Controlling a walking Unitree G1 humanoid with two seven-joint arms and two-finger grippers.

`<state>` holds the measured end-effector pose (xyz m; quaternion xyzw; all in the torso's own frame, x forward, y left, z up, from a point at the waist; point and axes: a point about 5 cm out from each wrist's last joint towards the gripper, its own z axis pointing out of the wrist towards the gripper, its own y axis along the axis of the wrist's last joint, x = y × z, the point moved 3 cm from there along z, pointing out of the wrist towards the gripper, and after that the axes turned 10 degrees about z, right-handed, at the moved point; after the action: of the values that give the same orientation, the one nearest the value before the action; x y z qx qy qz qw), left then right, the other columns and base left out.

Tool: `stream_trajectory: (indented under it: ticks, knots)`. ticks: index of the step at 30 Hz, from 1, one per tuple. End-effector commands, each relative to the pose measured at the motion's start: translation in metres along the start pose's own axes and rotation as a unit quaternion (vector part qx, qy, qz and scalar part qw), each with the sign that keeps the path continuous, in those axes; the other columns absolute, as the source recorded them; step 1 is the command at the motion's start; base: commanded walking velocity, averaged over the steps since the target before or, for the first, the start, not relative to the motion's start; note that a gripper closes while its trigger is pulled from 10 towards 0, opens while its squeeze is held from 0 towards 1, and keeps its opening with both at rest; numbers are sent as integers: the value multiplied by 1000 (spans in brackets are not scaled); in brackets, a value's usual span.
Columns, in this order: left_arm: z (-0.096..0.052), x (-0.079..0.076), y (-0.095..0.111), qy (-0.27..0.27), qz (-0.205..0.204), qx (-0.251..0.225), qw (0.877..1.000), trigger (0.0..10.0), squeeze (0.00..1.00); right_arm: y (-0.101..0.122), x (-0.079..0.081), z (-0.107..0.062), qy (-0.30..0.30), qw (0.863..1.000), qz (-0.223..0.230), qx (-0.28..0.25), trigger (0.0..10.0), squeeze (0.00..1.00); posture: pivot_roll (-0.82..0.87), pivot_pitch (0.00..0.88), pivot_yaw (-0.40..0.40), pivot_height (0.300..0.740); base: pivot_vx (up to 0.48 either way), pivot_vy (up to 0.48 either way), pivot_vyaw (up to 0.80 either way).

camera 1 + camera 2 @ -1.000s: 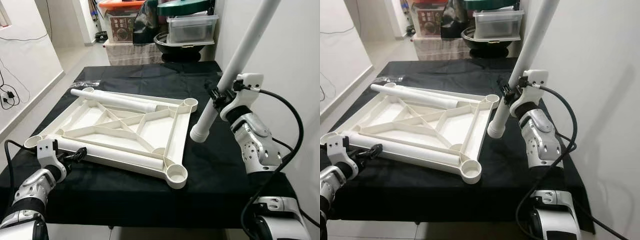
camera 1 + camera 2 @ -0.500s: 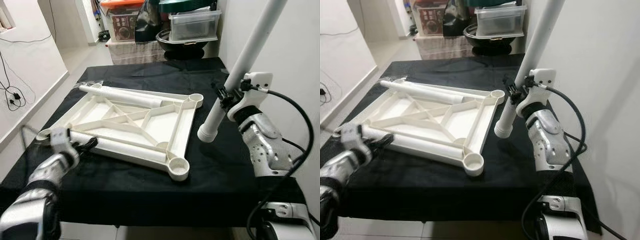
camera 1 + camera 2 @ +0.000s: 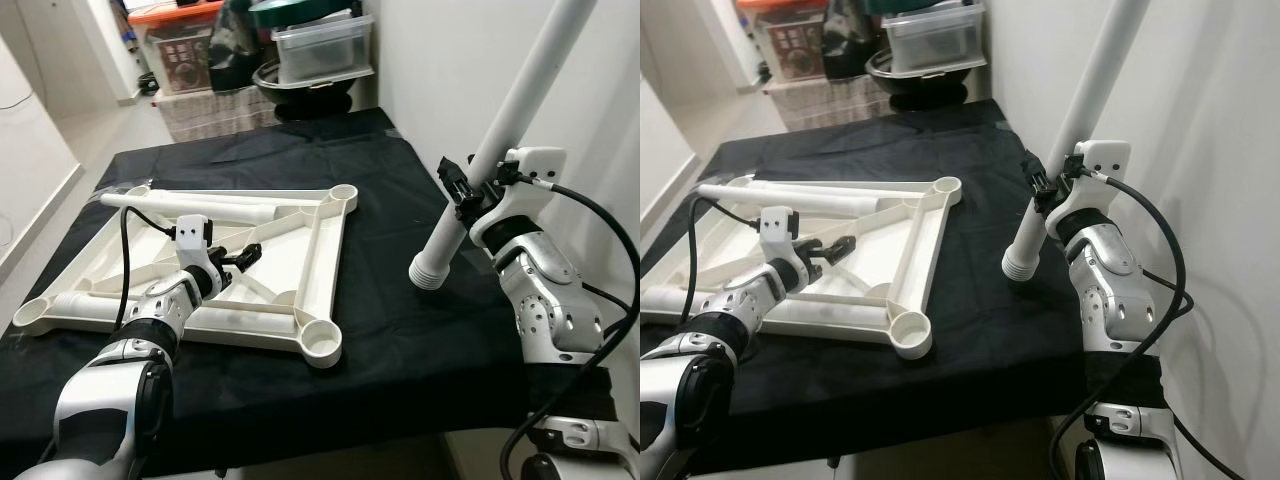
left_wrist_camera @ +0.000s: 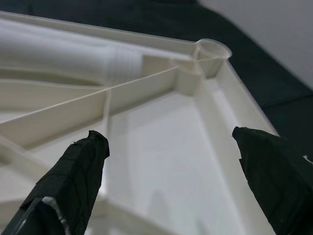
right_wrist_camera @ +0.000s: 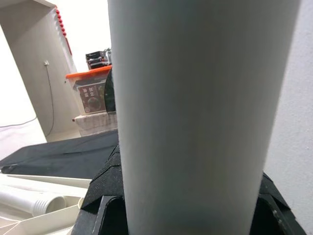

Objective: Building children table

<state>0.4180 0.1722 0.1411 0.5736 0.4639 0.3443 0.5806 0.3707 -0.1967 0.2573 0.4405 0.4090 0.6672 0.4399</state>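
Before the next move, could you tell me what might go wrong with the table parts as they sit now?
The right gripper holds the long white leg tilted, low on its length, so the top could swing and strike the wall.

The left gripper hovers open over the upturned tabletop frame; its fingers could snag a rib.

The frame's near corner socket lies close to the table edge; a push might slide it off.

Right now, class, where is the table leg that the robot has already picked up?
The white table leg is gripped in the right end effector, tilted above the black cloth, to the right of the upturned tabletop, near the wall.
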Motion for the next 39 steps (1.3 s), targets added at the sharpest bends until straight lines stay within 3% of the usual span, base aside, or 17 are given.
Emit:
stream_trajectory:
  ticks: [1,6,8,11,12,14,15,18,19,20,22,23,25,31,35,37,39]
  knots:
    - [0,0,18,-13,9,-49,999,10000,0,-2,8,2,10,1000,8,-1,10000,0,-273,0,90,740,0,0,0]
    - [0,-2,28,-21,34,-79,996,10000,0,-3,11,3,15,1000,13,-1,10000,0,-248,0,81,740,0,0,0]
    - [-12,-1,45,-15,91,-143,985,10000,0,1,18,9,34,999,35,-7,10000,0,-196,0,54,740,0,0,0]
    - [-12,-1,45,-15,91,-143,985,10000,0,1,18,9,34,999,35,-7,10000,0,-196,0,54,740,0,0,0]
    - [-22,0,46,-4,119,-162,980,10000,0,6,22,11,53,998,42,-12,10000,0,-184,0,49,740,0,0,0]
    - [-22,0,46,-4,119,-162,980,10000,0,6,22,11,53,998,42,-12,10000,0,-184,0,49,740,0,0,0]
    - [-38,0,38,9,143,-165,976,10000,0,16,33,15,96,994,40,-19,10000,0,-153,0,41,740,0,0,0]
    - [-38,0,38,9,143,-165,976,10000,0,16,33,15,96,994,40,-19,10000,0,-153,0,41,740,0,0,0]
    - [-59,1,24,20,130,-156,979,10000,0,27,47,16,157,987,23,-22,10000,0,-136,0,34,740,0,0,0]
    - [-59,1,24,20,130,-156,979,10000,0,27,47,16,157,987,23,-22,10000,0,-136,0,34,740,0,0,0]
    - [-91,-9,3,15,129,-134,982,10000,0,38,72,13,265,964,-11,-10,10000,0,-100,0,12,740,0,0,0]
    - [-91,-9,3,15,129,-134,982,10000,0,38,72,13,265,964,-11,-10,10000,0,-100,0,12,740,0,0,0]
    - [-102,-28,-10,-5,169,-120,978,10000,0,29,85,11,309,951,-25,9,10000,0,-74,0,-6,740,0,0,0]
    - [-103,-38,-15,-9,194,-115,974,10000,0,22,91,11,316,948,-22,14,10000,0,-65,0,-11,740,0,0,0]
    - [-102,-58,-23,-14,225,-101,969,10000,0,3,100,11,313,949,9,21,10000,0,-20,0,-21,740,0,0,0]
    - [-102,-58,-23,-14,225,-101,969,10000,0,3,100,11,313,949,9,21,10000,0,-20,0,-21,740,0,0,0]
    - [-110,-68,-32,-24,237,-82,968,10000,0,-7,104,10,324,945,18,32,10000,0,2,0,-31,740,0,0,0]
